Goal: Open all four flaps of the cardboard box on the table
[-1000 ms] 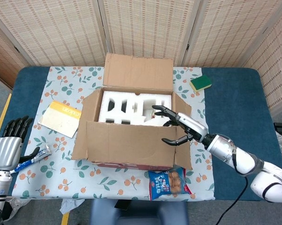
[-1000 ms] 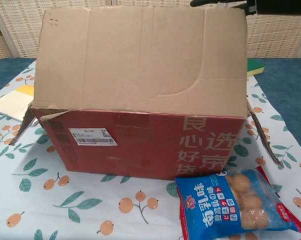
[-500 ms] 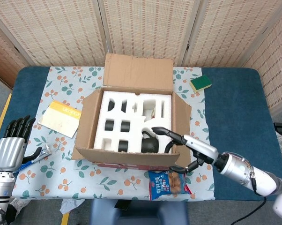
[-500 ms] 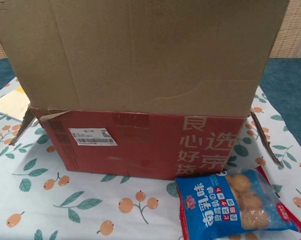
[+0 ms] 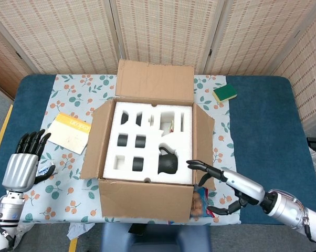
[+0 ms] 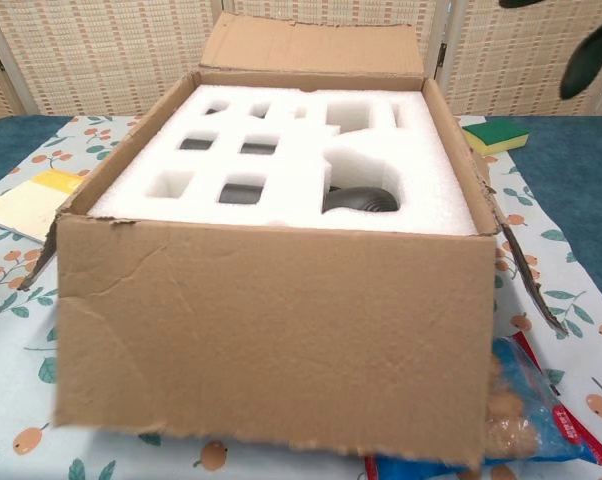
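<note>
The cardboard box [image 5: 147, 197] stands mid-table with its top uncovered. Its back flap [image 5: 155, 81] stands up behind, and the left flap [image 5: 94, 142] and right flap [image 5: 204, 134] splay outward. The front flap [image 6: 271, 340] hangs forward toward me. Inside lies a white foam insert [image 5: 147, 139] with a black teapot [image 5: 168, 163] set in it. My right hand [image 5: 226, 184] hovers off the box's front right corner, fingers spread, holding nothing; the chest view shows it as dark blurred shapes [image 6: 593, 55]. My left hand [image 5: 24, 165] is at the table's left edge, fingers extended, empty.
A snack bag [image 6: 541, 420] lies partly under the front flap at the front right. A green sponge [image 5: 224, 93] sits back right, a yellow booklet [image 5: 67, 132] left of the box. A toothpaste tube [image 5: 44, 170] peeks out by my left hand. Woven screens stand behind.
The front flap swung from upright down toward me, uncovering the foam in the chest view. My right hand drew back to the front right. My left hand shifted slightly to the right.
</note>
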You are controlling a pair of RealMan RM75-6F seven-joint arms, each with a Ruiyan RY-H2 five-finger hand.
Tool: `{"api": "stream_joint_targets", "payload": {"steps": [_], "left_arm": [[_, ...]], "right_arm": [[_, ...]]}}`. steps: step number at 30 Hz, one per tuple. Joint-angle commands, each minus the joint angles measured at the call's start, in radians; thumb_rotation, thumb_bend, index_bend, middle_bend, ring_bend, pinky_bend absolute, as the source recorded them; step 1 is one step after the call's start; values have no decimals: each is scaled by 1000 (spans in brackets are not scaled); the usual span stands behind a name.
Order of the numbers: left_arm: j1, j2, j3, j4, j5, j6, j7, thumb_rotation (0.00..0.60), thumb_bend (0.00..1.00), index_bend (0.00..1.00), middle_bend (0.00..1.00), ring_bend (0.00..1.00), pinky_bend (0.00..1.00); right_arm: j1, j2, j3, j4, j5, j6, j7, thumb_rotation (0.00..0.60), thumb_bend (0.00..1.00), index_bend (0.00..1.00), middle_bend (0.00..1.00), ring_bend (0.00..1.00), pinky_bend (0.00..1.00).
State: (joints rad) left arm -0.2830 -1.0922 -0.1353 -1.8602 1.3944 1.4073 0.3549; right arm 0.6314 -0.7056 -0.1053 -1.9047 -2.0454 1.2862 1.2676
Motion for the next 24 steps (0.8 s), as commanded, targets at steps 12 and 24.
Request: {"api": "stream_joint_targets", "payload": {"steps": [12, 24], "left_arm": [[42, 23, 53, 28, 21, -2, -82, 600, 342, 0, 62, 41, 85], [133, -73, 107, 192, 158, 154, -171, 600, 343, 0, 62, 56, 110]], "right_arm": [[-318, -267, 120, 117, 423, 177, -1266, 600, 387, 0, 0, 0, 0], [-570, -452, 130, 327, 614, 394, -1325, 600, 387, 0, 0, 0, 0]]}}
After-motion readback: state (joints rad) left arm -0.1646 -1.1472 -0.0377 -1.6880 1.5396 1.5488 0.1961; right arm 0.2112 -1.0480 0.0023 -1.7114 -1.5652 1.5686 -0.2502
